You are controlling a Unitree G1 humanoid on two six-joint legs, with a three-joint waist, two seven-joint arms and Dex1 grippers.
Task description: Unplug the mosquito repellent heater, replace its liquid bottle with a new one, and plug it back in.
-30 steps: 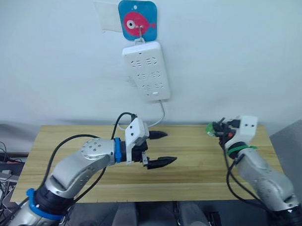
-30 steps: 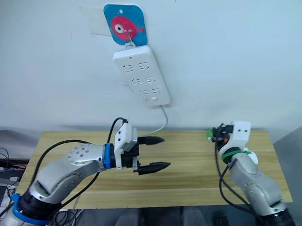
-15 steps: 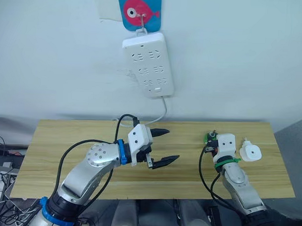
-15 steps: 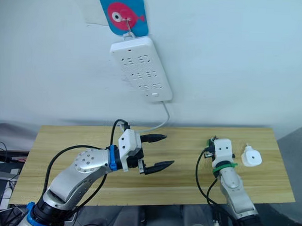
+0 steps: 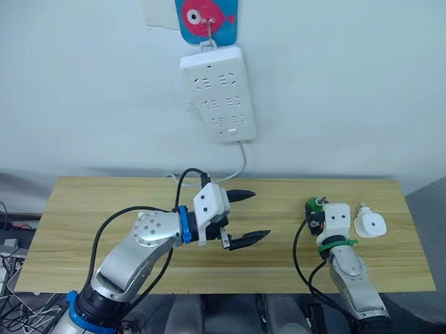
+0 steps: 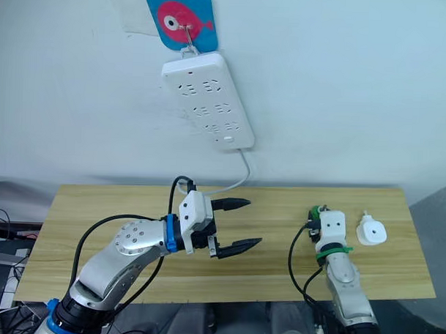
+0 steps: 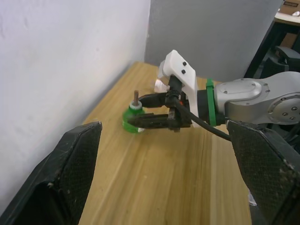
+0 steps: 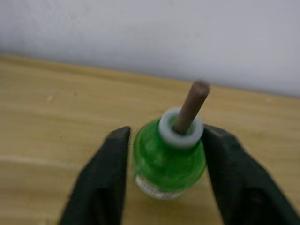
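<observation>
**Bottle stage under way, heater off the strip**

While the mosquito repellent heater (image 5: 369, 225) lies unplugged on the counter (image 5: 97, 214) near its right end, the power strip (image 5: 218, 93) on the wall has every socket bare, so the unplugging looks done. Right end effector (image 7: 140, 108) sits just beside the heater, its two black fingers opening on either side of the green bottle (image 8: 168, 159), which stands on the wood. Whether this bottle is the spent one or the fresh one, I cannot tell. Left to do, as I judge it: seat a new bottle in the heater and plug it back into the strip.

Left end effector (image 5: 243, 217) hovers over mid-counter, spread wide, holding nothing.

Materials: heater is smooth white rounded plastic with a small dark hole. Bottle is translucent green, squat and round, white collar, brown wick rod poking up. Counter is pale striped wood grain. Strip is long, glossy white, hung below a blue fish plaque (image 5: 205, 15), cord trailing down.
</observation>
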